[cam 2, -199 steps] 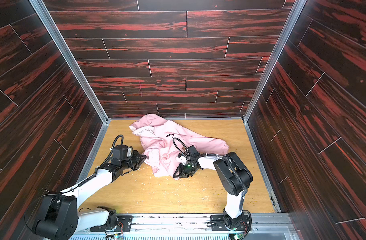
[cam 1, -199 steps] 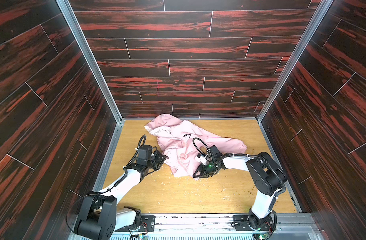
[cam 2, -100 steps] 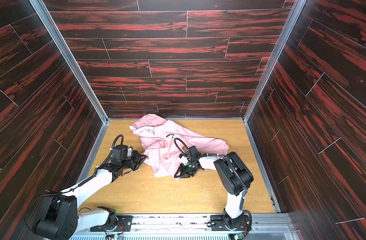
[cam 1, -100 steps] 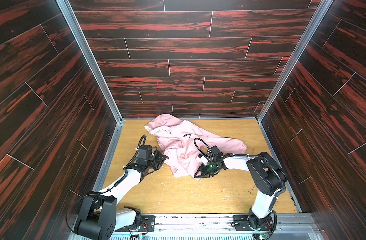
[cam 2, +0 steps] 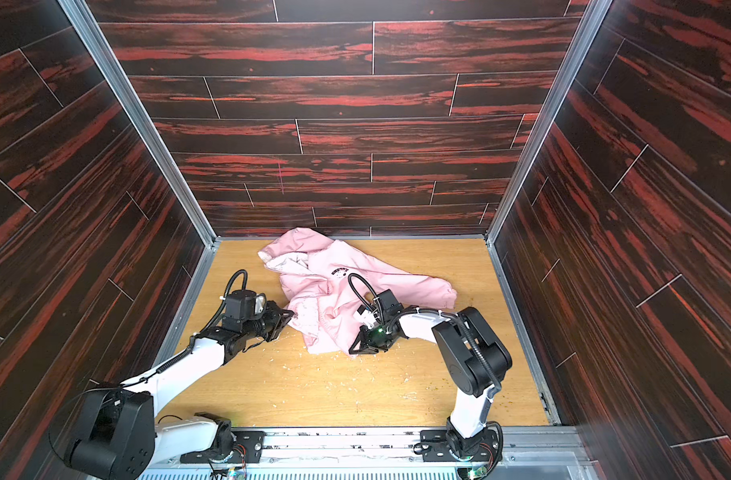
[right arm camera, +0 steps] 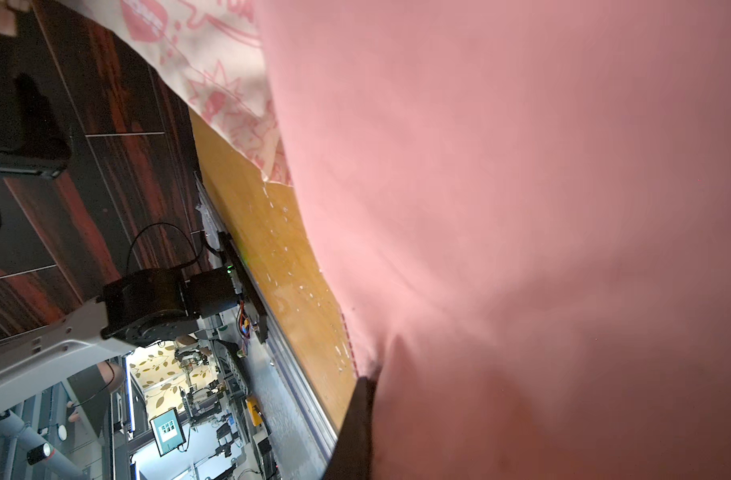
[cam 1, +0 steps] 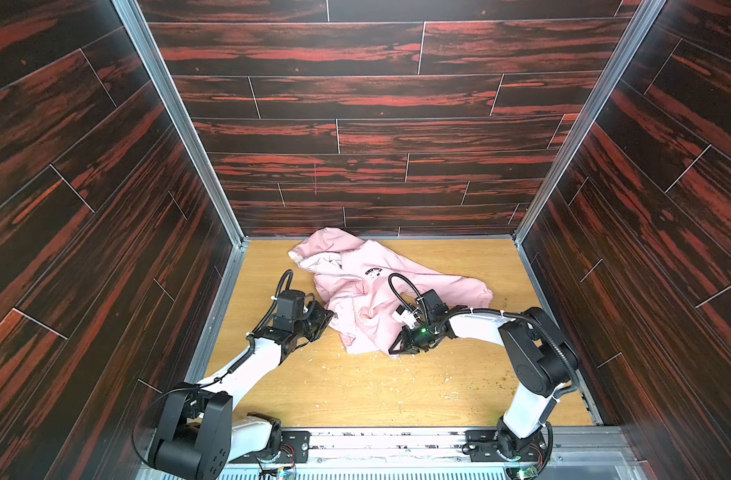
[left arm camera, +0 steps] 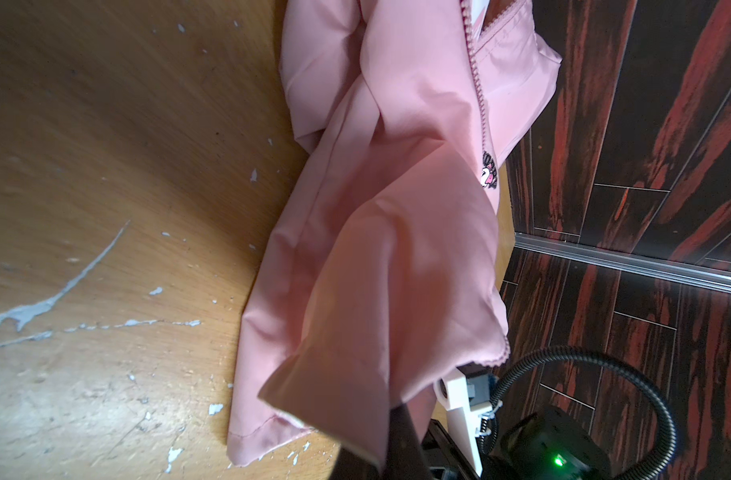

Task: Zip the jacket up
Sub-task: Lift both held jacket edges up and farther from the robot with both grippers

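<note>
**A:** Pink cloth in a crumpled heap: the jacket (cam 1: 380, 291) lies on the tabletop (cam 1: 355, 395), from the middle of the far edge down toward the centre, hood at the back. Which hold worries you?

**B:** Start at the left. The left hand (cam 1: 324, 320) is closed tight at the jacket's left edge, pinching what looks like a fold of the front panel. I judge it has plain fabric, not the zipper tape. A pull would then only drag the whole garment along.

**A:** And the zipper teeth (left arm camera: 478, 83)?

**B:** The left wrist view shows one row running up an edge. I can't tell whether its mate is joined there, and I can't find the slider. If the rows sit skewed, nothing engages.

**A:** On the right?

**B:** The right hand (cam 1: 399, 349) is clamped narrow on the hem nearest the front edge, with cloth draped over its camera. Thin fabric may slip out. Or two layers may be pinched together, which would stop the front from spreading flat.
</note>
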`<action>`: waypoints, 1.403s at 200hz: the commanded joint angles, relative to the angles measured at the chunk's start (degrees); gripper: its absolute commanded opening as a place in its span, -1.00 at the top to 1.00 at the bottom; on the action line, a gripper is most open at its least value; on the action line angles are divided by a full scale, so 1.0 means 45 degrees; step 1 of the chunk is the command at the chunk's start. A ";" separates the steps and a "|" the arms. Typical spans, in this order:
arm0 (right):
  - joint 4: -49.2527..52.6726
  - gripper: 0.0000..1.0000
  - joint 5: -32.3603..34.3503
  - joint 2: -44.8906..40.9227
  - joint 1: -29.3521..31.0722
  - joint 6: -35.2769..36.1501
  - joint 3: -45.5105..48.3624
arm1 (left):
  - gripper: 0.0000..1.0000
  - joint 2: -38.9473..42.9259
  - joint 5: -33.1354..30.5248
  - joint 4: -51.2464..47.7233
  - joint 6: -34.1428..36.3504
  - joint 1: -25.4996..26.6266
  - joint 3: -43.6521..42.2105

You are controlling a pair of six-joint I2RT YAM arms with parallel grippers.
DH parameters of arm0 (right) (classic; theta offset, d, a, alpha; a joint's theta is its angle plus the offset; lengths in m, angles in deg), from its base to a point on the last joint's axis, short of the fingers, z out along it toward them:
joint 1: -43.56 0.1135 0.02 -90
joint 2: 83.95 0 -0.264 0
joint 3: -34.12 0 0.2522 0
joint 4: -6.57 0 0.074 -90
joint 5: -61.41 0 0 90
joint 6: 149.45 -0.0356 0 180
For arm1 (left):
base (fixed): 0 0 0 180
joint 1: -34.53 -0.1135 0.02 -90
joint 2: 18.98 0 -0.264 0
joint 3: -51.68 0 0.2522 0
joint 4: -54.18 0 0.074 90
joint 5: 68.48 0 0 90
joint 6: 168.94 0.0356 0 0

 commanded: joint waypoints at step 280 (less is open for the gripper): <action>0.7576 1.00 0.6839 0.5582 -0.0618 -0.1197 -1.9872 | 1.00 -0.2579 0.0293 0.3422 0.3139 -0.0808 0.6832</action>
